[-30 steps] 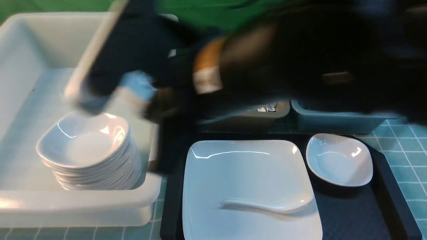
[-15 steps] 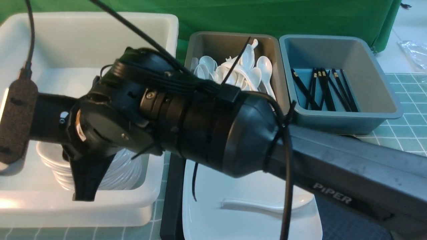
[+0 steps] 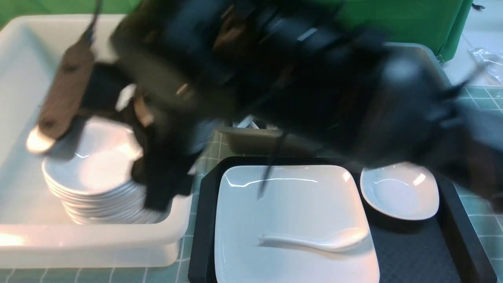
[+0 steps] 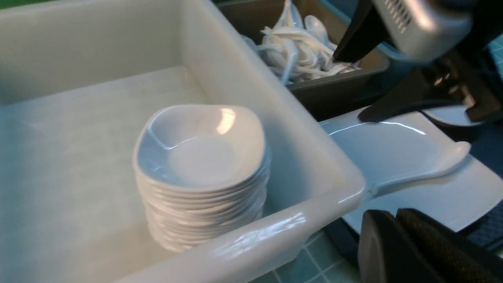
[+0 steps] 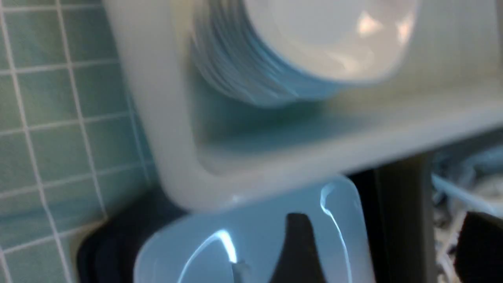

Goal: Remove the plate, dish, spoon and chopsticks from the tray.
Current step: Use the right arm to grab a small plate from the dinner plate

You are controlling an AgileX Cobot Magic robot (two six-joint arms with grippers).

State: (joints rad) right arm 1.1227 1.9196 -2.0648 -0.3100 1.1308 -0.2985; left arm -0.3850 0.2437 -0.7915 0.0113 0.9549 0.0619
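The large white square plate (image 3: 290, 204) lies on the black tray (image 3: 456, 220), with the white spoon (image 3: 314, 241) on its near part. A small white dish (image 3: 399, 190) sits on the tray to the plate's right. My right arm is a blur across the front view. Its gripper (image 3: 98, 175) is open and empty in front of the dish stack. In the right wrist view (image 5: 389, 251) it spans the plate's corner (image 5: 251, 243). My left gripper (image 4: 393, 218) is shut and empty, well above the table. No chopsticks show.
A big white tub (image 3: 94, 236) left of the tray holds a stack of small dishes (image 3: 102, 184). A grey tub of white spoons (image 4: 310, 59) stands behind the tray. The blurred arm hides the tub to its right.
My right arm has swung fast across the view and is blurred again, now higher and further right than half a second ago. The plate, spoon and dish on the tray have not moved.
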